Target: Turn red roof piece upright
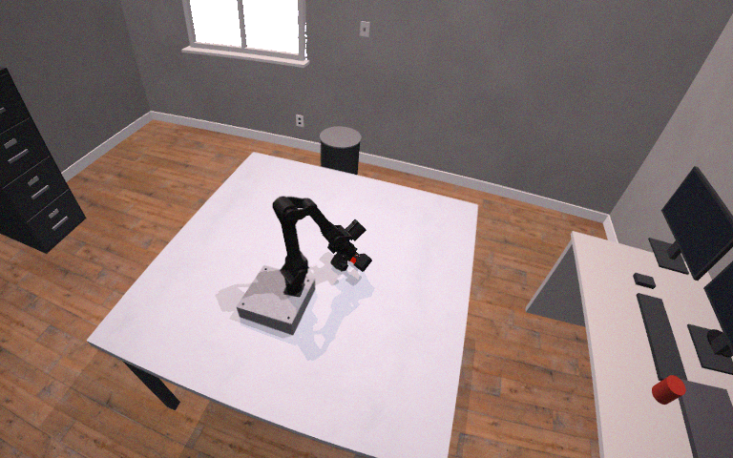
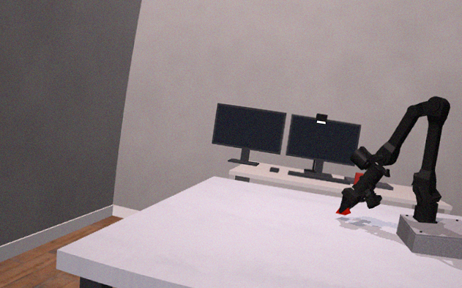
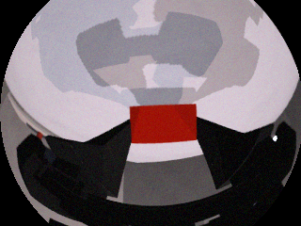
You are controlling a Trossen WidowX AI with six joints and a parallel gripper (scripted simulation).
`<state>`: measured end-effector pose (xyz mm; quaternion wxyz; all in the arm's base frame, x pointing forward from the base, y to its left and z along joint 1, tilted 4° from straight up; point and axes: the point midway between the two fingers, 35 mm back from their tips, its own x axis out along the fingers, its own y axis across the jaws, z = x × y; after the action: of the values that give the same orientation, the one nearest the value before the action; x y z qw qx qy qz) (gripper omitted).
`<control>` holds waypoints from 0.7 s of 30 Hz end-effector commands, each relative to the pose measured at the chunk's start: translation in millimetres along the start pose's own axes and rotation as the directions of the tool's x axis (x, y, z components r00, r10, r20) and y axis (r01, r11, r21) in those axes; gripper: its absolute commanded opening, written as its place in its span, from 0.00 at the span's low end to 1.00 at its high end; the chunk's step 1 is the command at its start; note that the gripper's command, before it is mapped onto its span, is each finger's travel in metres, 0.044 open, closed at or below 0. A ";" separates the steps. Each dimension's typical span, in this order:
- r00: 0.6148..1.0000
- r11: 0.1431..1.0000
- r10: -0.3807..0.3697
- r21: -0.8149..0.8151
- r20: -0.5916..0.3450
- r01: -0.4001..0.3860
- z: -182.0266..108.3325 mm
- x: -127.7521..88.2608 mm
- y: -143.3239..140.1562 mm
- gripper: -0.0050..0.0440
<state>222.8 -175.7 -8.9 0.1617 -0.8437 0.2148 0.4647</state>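
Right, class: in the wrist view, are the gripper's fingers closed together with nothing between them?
No. The red roof piece sits between the gripper fingers, which stand apart on either side of it above the white table.

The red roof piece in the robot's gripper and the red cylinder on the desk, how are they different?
The red roof piece has a sloping wedge shape with flat faces; the red cylinder is round. The roof piece is clamped in the black gripper low over the white table; the cylinder lies free on the white desk beside the keyboard, with nothing holding it. In the top view the cylinder shows whole, the roof piece only as a speck. Both are plain red.
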 end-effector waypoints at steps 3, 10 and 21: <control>1.000 1.000 -0.007 -0.021 -0.022 0.007 -9.4 -2.2 2.3 0.69; 0.998 0.990 -0.068 -0.127 -0.013 0.066 -8.5 -1.4 4.3 0.69; 0.966 0.853 -0.256 -0.459 0.046 0.248 -9.8 -0.3 10.7 0.69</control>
<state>220.2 -183.9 -9.0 0.0363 -0.8803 0.0261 0.4723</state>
